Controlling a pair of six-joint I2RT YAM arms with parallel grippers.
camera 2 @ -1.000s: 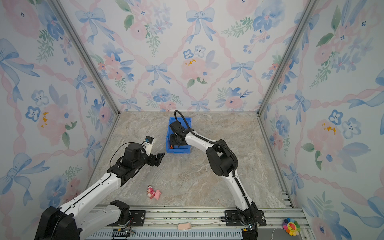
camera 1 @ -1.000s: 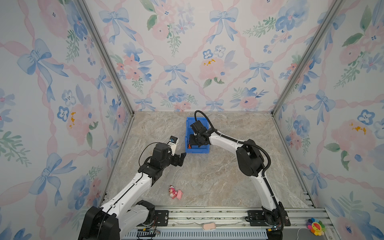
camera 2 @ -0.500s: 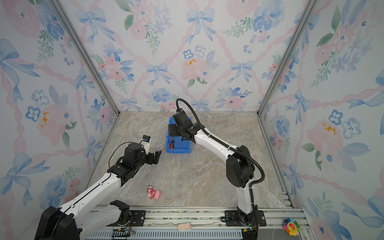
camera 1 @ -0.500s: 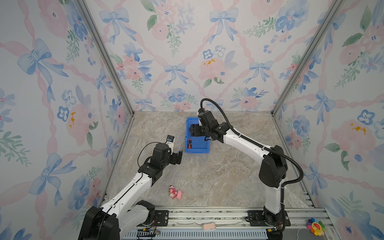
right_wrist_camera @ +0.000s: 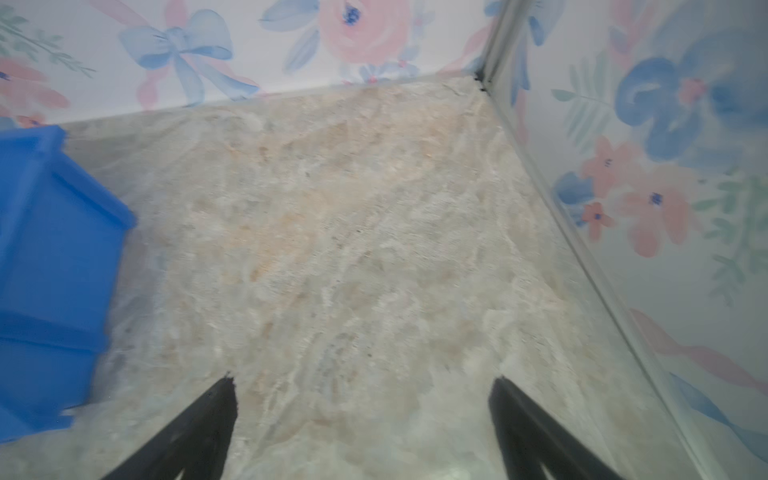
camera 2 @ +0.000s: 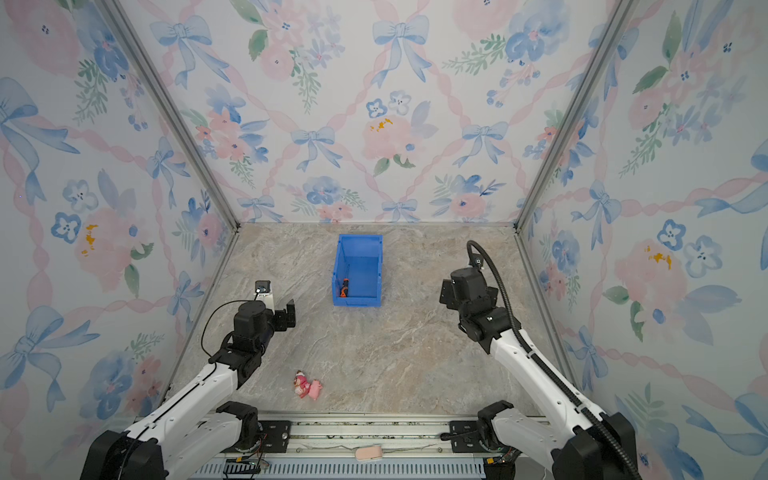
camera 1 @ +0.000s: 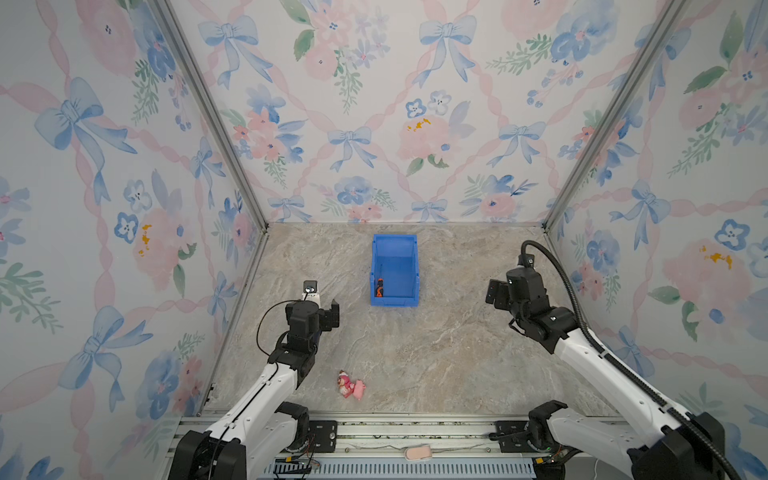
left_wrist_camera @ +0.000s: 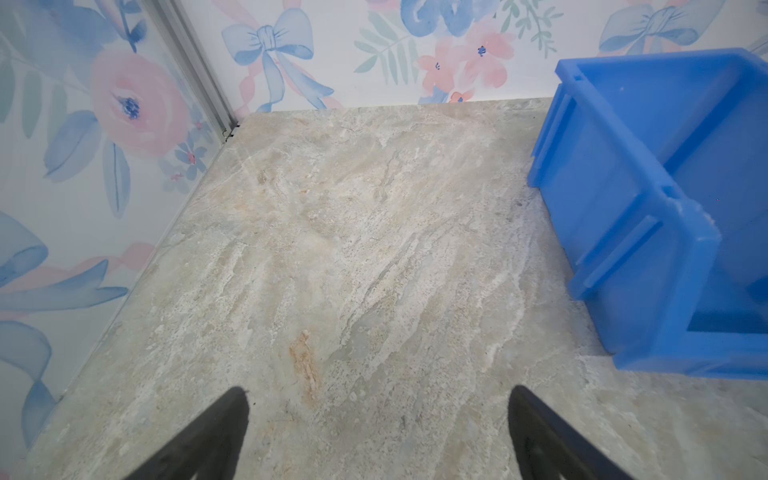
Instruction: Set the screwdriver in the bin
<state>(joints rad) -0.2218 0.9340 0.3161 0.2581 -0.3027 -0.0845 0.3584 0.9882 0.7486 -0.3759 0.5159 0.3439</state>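
Screwdriver (camera 1: 379, 287) lies inside bin (camera 1: 399, 259), on bin floor against its left wall, close to low front lip; handle orange and black

Left gripper (left_wrist_camera: 378, 392): jaws wide apart, nothing held, off bin's front-left corner, clear of it

Right gripper (right_wrist_camera: 363, 380): jaws wide apart, nothing held, well to bin's right

Judgement: drop looks done; step in hand = get arms clear

To do well: keep both arms off bin walls so bin not nudged; avoid toy figure (camera 1: 351, 384) on worktop (camera 1: 436, 353), well in front of bin

Writing, brands: none readable
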